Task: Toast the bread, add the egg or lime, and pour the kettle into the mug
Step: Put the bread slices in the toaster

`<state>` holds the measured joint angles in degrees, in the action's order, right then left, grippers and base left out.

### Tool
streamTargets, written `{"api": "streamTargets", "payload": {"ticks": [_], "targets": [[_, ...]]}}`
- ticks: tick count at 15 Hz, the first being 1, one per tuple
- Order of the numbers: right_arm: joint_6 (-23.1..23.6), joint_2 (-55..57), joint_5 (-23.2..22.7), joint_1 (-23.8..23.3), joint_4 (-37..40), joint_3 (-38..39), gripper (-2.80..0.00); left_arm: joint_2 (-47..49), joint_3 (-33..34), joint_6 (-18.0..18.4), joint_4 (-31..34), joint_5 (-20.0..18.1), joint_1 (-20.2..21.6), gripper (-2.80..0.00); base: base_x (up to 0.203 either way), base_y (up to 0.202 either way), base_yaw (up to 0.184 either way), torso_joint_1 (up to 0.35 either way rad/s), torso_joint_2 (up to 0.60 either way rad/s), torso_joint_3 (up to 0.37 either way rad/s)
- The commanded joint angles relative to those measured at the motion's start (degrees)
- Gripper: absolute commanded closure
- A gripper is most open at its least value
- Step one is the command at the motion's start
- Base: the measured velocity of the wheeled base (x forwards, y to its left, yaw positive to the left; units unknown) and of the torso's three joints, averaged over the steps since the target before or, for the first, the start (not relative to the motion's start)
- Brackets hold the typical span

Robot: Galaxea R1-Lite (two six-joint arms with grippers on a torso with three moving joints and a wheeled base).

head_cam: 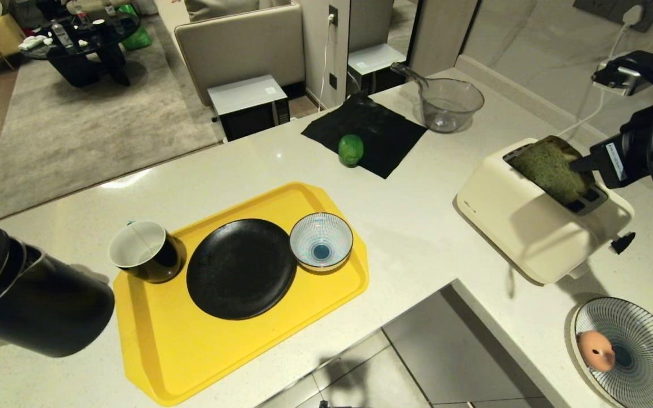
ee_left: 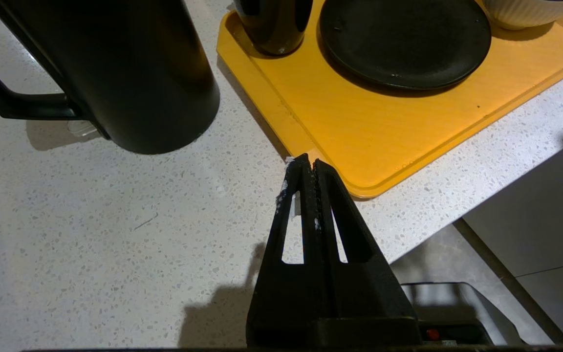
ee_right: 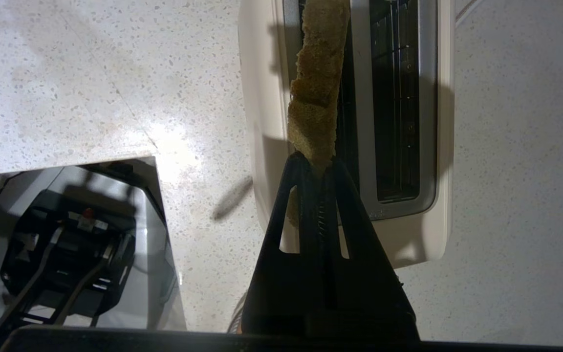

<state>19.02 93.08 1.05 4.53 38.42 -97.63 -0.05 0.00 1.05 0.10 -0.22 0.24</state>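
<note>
**Bread pinched at the toaster slot**

While the right gripper (ee_right: 318, 164) is clamping its jaws on the top edge of the bread (head_cam: 550, 167), you are looking at a slice standing tilted in one slot of the cream toaster (head_cam: 536, 226), with most of it showing above the slot. In the right wrist view the bread (ee_right: 316, 83) is running straight out from the jaws along that slot, and the second slot is lying open just beside it.

The left gripper (ee_left: 309, 164) is hanging over the speckled counter (ee_left: 91, 234) with its jaws pressed together on nothing. Just ahead of its tips you are seeing the corner of the yellow tray (ee_left: 374, 146); the black kettle (ee_left: 125, 73) is standing ahead and off to one side, clear of the tips.

On the tray the mug (head_cam: 146, 252) is sitting beside the black plate (head_cam: 240, 268), with the striped bowl (head_cam: 321, 241) on the plate's other side. The lime (head_cam: 351, 149) is resting on the black cloth (head_cam: 383, 136), well away from both grippers. The egg (head_cam: 597, 350) is lying in the striped dish (head_cam: 652, 362) near the counter's edge, on the robot's side of the toaster.
</note>
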Motion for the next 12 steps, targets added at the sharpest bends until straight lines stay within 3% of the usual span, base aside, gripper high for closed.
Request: {"api": "streamTargets", "payload": {"ticks": [1,3,4,12], "targets": [[0.47,0.61,0.18,-0.14,0.25,0.14,0.0,-0.04,0.0,0.01,-0.01,-0.04,0.02,0.0,0.0,0.0,0.0,0.0,0.0,0.0],[2.11,0.61,0.35,-0.54,0.31,0.34,0.0,-0.04,0.0,0.01,-0.01,-0.04,0.02,0.0,0.0,0.0,0.0,0.0,0.0,0.0],[2.42,0.61,0.35,-0.76,0.25,0.34,-2.8,-0.04,0.0,0.01,-0.01,-0.04,0.02,0.0,0.0,0.0,0.0,0.0,0.0,0.0],[2.03,-1.28,0.53,-0.89,0.33,0.25,-2.8,-0.04,0.0,0.01,-0.01,0.04,0.02,0.0,0.0,0.0,0.0,0.0,0.0,0.0]]}}
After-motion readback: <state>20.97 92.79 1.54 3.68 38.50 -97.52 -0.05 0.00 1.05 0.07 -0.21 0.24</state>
